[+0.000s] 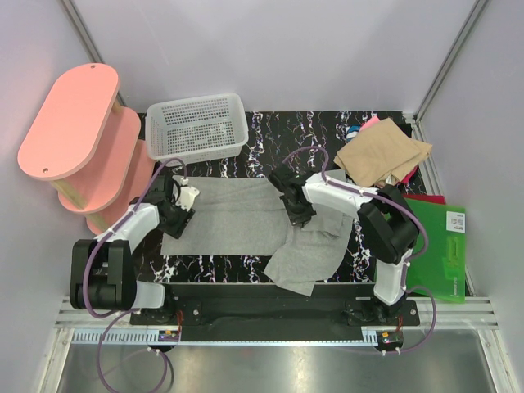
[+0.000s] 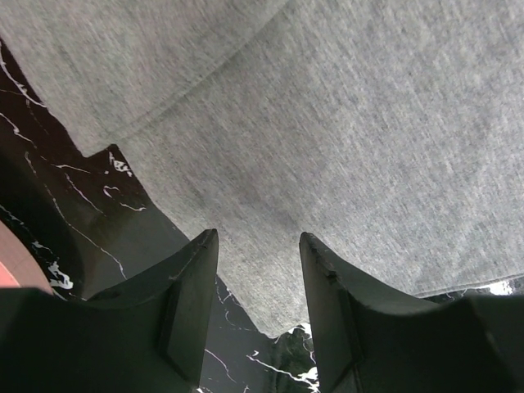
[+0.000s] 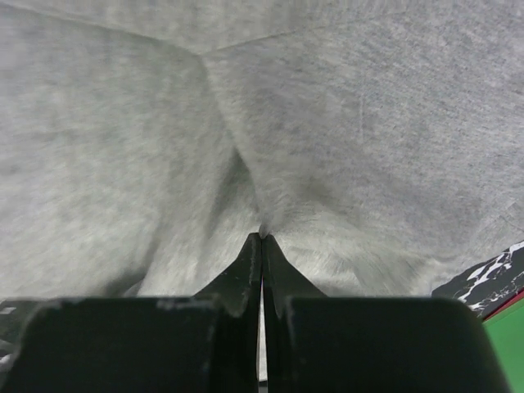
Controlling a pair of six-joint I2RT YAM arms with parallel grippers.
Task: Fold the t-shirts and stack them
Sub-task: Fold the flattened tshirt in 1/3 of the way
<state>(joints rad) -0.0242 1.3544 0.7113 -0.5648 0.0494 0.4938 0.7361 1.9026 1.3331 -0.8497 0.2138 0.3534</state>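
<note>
A large light grey t-shirt [image 1: 237,217] lies spread on the black marbled table, its right part bunched toward the near edge. My right gripper [image 1: 299,214] [image 3: 262,236] is shut, pinching a small ridge of the grey cloth [image 3: 123,164] at its tips. My left gripper [image 1: 178,210] [image 2: 258,237] stands open over the shirt's left edge [image 2: 344,123], cloth and bare table showing between its fingers. A tan t-shirt [image 1: 381,151] lies loosely folded at the back right, with pink cloth [image 1: 368,123] peeking out behind it.
A white mesh basket [image 1: 196,127] stands at the back left. Beside it is a pink shelf unit [image 1: 74,123]. A flat green board [image 1: 438,246] lies along the right side. The black marbled table [image 1: 262,135] shows bare behind the shirt.
</note>
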